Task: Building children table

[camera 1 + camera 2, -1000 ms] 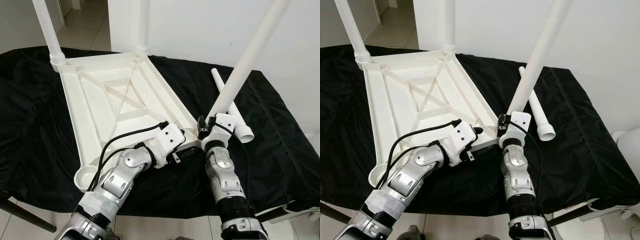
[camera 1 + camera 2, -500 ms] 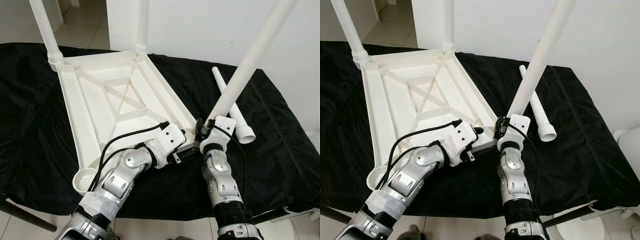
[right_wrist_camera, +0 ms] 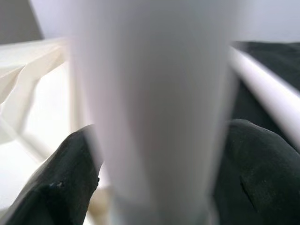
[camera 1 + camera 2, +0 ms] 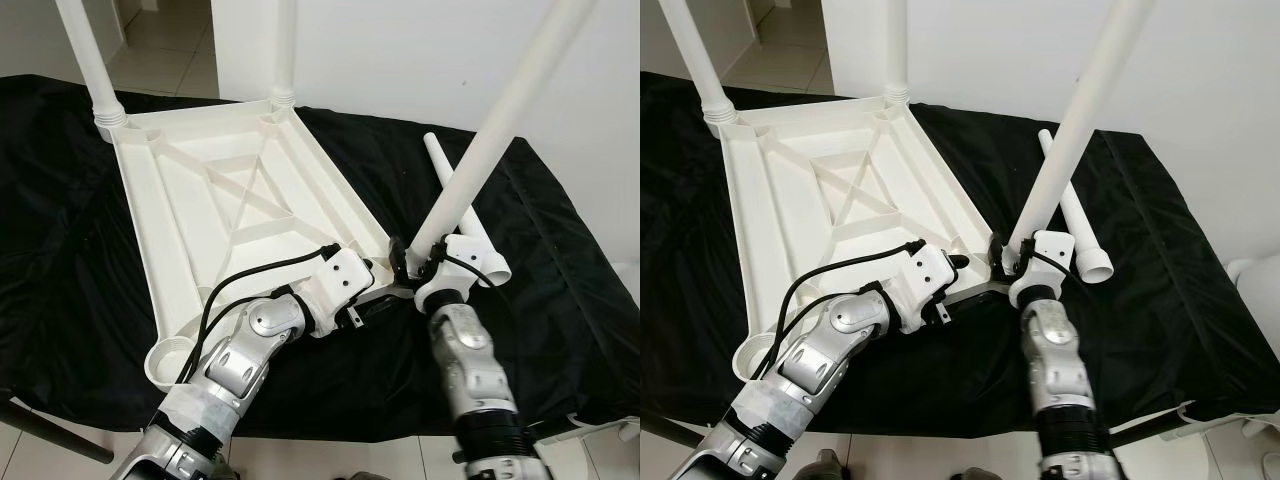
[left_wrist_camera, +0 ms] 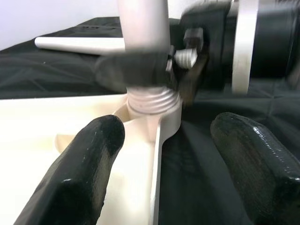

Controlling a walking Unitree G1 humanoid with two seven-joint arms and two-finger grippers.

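Right gripper [image 4: 410, 262] open around tilted white plastic table leg [image 4: 495, 135], wrist swung toward 3 o'clock since earlier; leg at corner socket of upturned white tabletop [image 4: 215, 195]. Left gripper [image 5: 164, 154] spread, straddling that corner.

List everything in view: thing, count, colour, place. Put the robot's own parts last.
Tabletop: one, white, upside down on the black cloth, ribbed underside up.
Fitted legs: two, white, upright in the far corner sockets.
Third leg: one, white, tilted, threaded end at the near right corner socket.
Loose leg: one, white, lying on the cloth right of the tabletop.
Empty socket: one, white, near left corner.
Black cloth: one, under everything.
Left gripper: open, fingers either side of the near right corner's edge.
Right gripper: open around the third leg just above its threaded end.
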